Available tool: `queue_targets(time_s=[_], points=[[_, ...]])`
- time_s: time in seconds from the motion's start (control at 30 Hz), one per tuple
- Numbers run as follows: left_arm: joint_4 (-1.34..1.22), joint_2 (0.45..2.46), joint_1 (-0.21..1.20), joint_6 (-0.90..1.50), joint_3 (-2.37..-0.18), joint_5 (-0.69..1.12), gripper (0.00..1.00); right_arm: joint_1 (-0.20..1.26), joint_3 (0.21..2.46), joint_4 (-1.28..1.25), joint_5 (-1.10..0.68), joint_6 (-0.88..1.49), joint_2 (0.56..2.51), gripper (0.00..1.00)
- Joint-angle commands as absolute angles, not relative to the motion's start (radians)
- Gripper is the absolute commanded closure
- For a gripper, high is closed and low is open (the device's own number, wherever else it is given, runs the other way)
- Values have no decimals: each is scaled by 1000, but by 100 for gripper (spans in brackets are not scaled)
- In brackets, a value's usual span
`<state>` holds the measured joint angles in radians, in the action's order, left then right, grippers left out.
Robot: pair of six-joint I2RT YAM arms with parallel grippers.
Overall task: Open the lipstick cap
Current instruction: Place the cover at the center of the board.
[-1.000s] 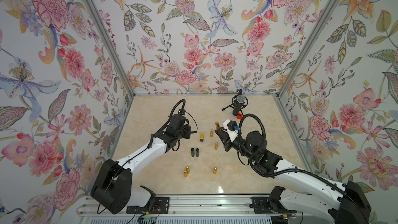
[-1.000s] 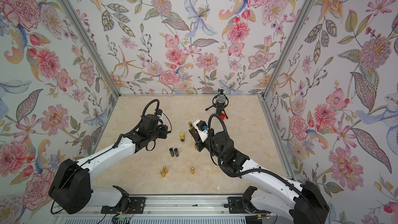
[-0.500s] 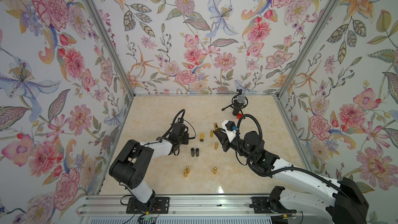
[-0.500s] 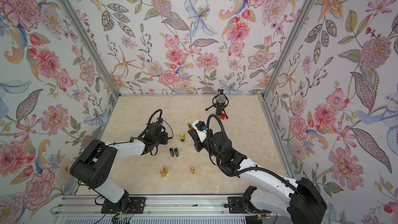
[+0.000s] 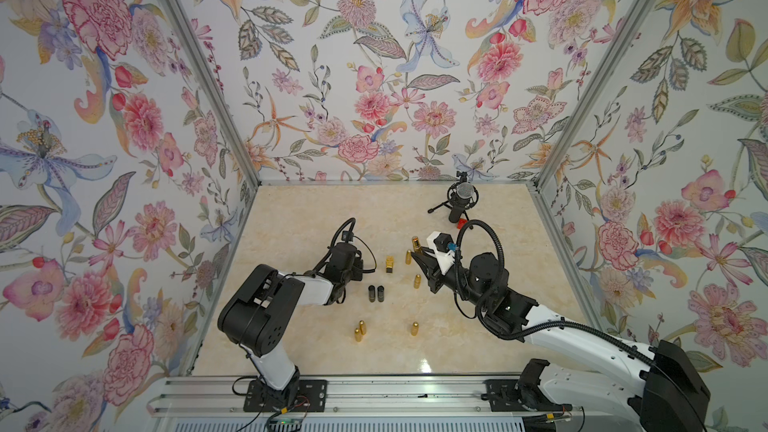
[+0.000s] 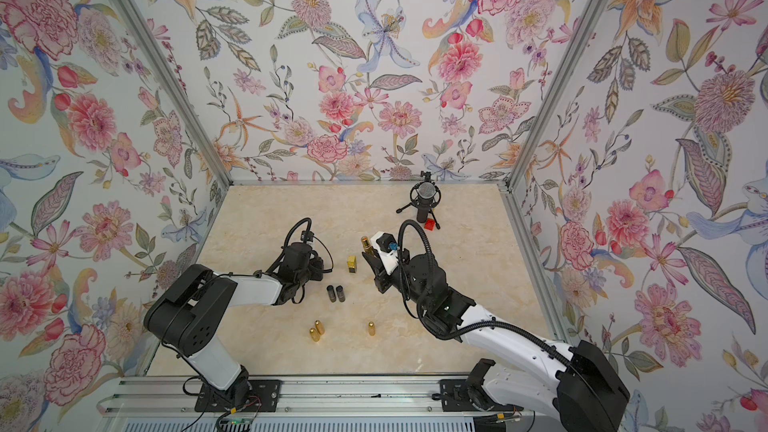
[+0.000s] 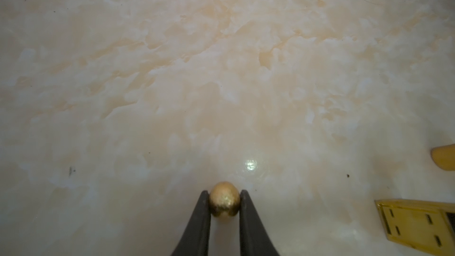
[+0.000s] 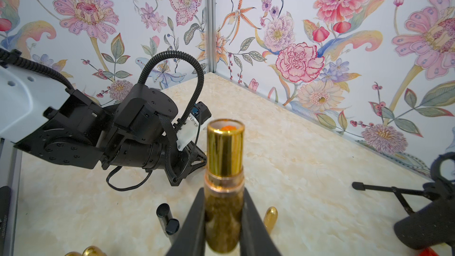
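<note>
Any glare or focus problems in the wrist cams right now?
Left wrist: a glare spot on the table just beyond the gold cap, which looks soft in the left hand. Right wrist: lipstick tube blurred near the right hand, bright streaks on its gold sleeve; wallpaper behind is sharp.

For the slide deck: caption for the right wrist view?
Right claw shut on an uncapped gold lipstick, left arm beyond it.
</note>
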<state>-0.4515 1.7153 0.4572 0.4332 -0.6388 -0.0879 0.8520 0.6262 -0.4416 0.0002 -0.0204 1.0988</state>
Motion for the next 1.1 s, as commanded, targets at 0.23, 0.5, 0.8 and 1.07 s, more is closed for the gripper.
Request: queue_targets(time_s=[0.23, 0.5, 0.8, 1.07], points=[[-485, 1723, 447, 415, -600, -110, 74, 851, 613, -479, 7, -15, 1103, 92], [-455, 1685, 446, 414, -612, -115, 60, 851, 614, -483, 5, -14, 1108, 91], [-366, 1503, 447, 436, -616, -67, 49, 851, 627, -472, -16, 0, 1116, 91], [-202, 1211, 452, 478, -649, 79, 45, 861, 671, -464, -26, 82, 1202, 91]])
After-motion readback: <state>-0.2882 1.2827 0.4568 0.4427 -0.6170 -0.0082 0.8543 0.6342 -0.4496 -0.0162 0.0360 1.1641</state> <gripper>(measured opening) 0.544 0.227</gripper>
